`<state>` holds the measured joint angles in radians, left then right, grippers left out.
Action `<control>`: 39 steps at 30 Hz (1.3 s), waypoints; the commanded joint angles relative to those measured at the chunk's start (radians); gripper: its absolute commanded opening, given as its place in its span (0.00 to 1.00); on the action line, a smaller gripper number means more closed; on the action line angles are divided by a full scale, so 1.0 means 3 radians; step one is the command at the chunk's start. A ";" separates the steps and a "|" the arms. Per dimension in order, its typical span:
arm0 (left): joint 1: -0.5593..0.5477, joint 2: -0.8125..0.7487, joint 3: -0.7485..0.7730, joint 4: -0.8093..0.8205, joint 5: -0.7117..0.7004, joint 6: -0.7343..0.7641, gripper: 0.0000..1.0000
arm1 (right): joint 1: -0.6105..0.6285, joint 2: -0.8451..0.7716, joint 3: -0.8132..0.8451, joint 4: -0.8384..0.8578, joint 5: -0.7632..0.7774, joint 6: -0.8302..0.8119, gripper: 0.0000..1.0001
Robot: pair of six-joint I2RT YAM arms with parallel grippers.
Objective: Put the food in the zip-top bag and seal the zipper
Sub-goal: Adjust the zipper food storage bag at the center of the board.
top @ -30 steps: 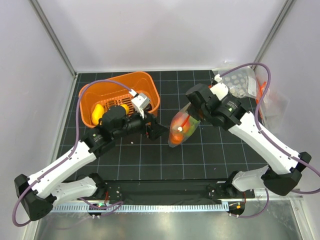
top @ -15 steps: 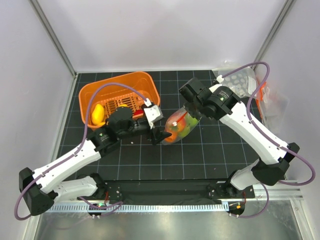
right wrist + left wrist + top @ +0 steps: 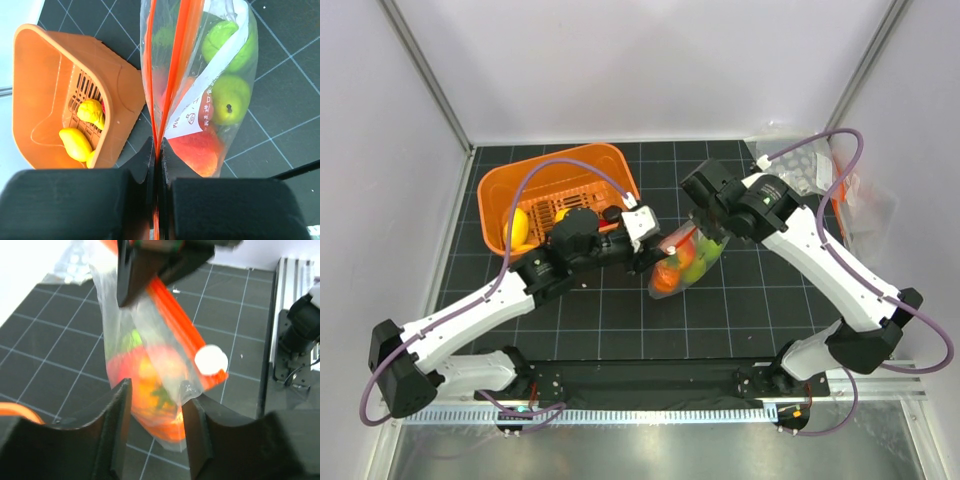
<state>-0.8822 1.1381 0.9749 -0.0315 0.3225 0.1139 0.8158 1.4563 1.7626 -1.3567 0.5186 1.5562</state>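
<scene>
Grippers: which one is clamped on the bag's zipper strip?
The right gripper, shut on the orange-red zipper; the left gripper is open, its fingers near the zip-top bag's slider end.

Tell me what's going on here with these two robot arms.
The right gripper is shut on the zipper of the zip-top bag, holding it up. The bag holds red, orange and green food. The left gripper is open, with its fingers near the zipper's slider end. The orange strips part away from the pinch, so the mouth looks unsealed. A few yellow pieces lie in the orange basket.
</scene>
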 commanded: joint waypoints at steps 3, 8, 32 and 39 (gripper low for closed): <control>-0.0066 0.0051 0.0238 0.0330 0.0045 -0.0103 0.33 | -0.0014 -0.0165 -0.0082 -0.0090 0.0092 0.0115 0.01; -0.0076 0.0118 0.0289 0.0284 0.0172 -0.0205 0.00 | -0.0014 -0.0227 -0.0169 0.0012 0.0107 -0.0017 0.11; 0.0149 -0.0220 -0.0044 0.0228 0.0852 -0.0814 0.00 | -0.0014 -0.1301 -0.0854 0.1429 -0.0889 -0.4083 0.61; 0.0337 -0.0327 -0.0049 0.0131 0.1225 -0.0921 0.00 | -0.0045 -0.1296 -0.0931 0.1833 -0.1651 -0.4384 0.62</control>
<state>-0.8108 1.0832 0.9565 -0.0200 0.5949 -0.1307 0.8093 1.0943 1.4780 -0.9108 0.1722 0.3340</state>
